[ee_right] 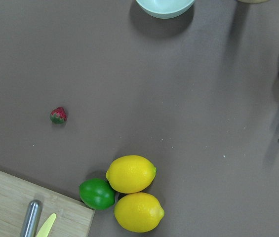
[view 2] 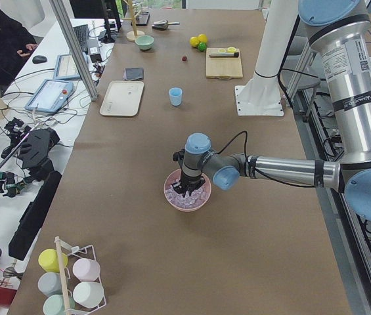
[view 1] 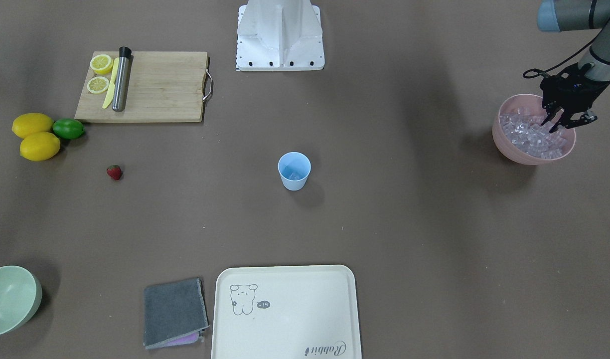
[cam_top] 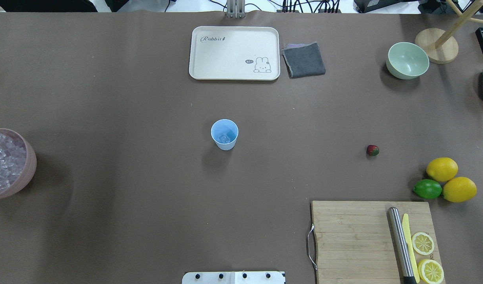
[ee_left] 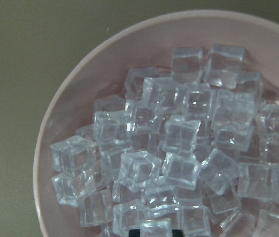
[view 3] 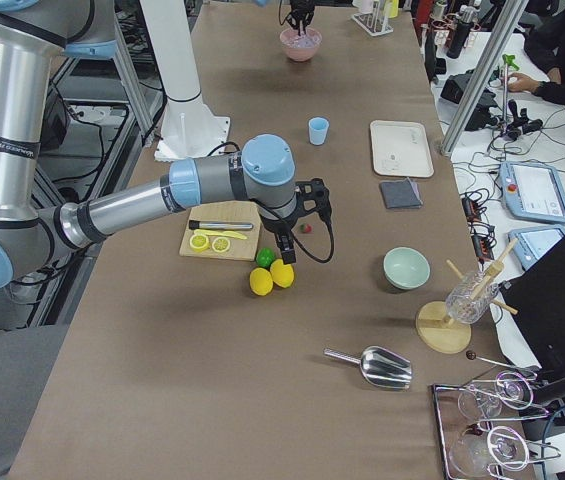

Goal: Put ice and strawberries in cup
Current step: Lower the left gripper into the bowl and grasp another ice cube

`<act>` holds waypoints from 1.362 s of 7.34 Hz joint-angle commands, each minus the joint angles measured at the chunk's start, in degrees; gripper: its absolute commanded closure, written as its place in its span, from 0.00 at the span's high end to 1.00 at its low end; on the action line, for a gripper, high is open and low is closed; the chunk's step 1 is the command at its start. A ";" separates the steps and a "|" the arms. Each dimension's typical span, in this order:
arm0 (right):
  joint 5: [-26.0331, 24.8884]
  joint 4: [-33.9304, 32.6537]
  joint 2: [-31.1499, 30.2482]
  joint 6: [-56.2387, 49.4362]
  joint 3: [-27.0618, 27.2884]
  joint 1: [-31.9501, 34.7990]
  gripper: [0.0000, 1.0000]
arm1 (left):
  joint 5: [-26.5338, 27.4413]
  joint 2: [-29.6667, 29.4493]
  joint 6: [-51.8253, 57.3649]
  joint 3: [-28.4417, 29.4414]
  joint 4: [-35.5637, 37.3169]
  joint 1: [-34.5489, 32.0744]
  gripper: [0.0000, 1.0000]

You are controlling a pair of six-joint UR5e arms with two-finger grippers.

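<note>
1. The left gripper (view 1: 568,123) is down in the pink bowl (view 1: 504,143), jaws closed on an ice cube, tips among the ice (view 1: 529,139).
2. The right gripper (view 3: 284,250) hangs above the lemons (view 3: 272,276). It is wide open.
3. The cup (view 1: 294,171) stands upright mid-surface, with some ice showing inside.
4. The strawberry (view 1: 114,172) lies on the bare surface, well apart from the cup and near the lime (view 1: 68,128).

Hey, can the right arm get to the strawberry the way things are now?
Probably yes. The strawberry lies alone on bare table, apart from the lemons and cutting board, and the right arm hangs near it.
</note>
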 commanded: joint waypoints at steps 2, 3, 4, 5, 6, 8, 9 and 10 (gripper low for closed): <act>2.11 0.18 -1.33 -0.24 0.14 0.15 0.98 | -5.50 -16.31 -7.67 -4.16 23.43 -5.13 0.00; 2.20 0.26 -2.65 -0.24 0.66 0.41 0.98 | -5.94 -19.85 -14.95 -3.55 24.53 -4.96 0.00; 2.03 0.26 -2.83 -0.24 0.75 0.93 0.98 | -5.95 -22.67 -25.21 -3.72 24.62 -4.35 0.00; 1.16 0.18 -2.92 -0.24 0.49 0.68 0.98 | -5.95 -26.35 -34.70 -3.55 25.32 -1.82 0.00; -1.29 0.18 -2.84 -0.33 0.32 0.59 0.99 | -5.51 -29.78 -42.46 -2.77 25.94 2.73 0.00; -2.02 0.26 -2.40 -0.94 -0.30 0.50 1.00 | -4.98 -37.96 -58.46 0.22 26.21 9.68 0.00; -1.93 0.26 -2.40 -0.85 -0.30 0.41 1.00 | -4.72 -39.30 -62.01 0.23 26.21 11.03 0.00; -2.02 0.00 -2.40 -0.24 -0.47 0.24 1.00 | -3.41 -43.05 -70.05 0.67 26.73 14.43 0.00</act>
